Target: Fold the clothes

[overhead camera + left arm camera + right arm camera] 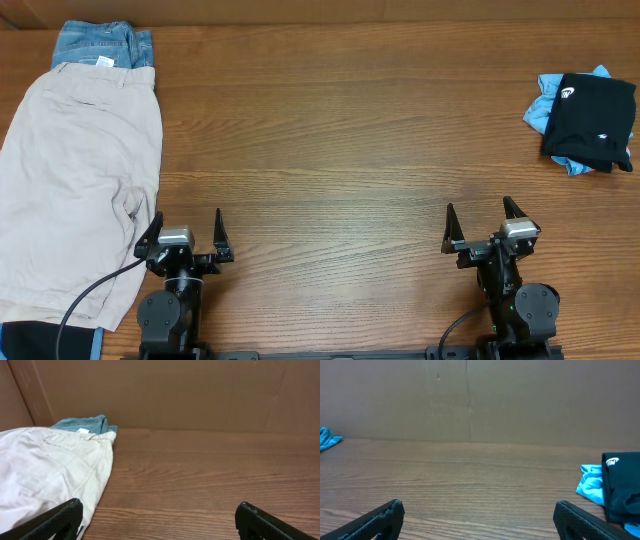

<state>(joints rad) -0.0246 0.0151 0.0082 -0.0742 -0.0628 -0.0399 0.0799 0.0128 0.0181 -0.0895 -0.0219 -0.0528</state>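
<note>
Left fingers [219, 232], right fingers [451, 228] spread wide, empty

Beige shorts [80, 190] lie spread flat along the table's [350, 150] left edge, overlapping blue denim [100, 45] at its far-left corner. Near its far-right edge, a bunched black T-shirt [592, 120] with white logo rests on a crumpled light-blue tee [541, 108].

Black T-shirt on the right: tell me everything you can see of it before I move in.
The black T-shirt is soft dark cloth, bunched into a compact bundle, not laid flat. A small white logo shows near its upper left corner in the overhead view. It lies on a light-blue garment that pokes out around it, at the far right of the table. The right claw stands open, clear of it.
</note>
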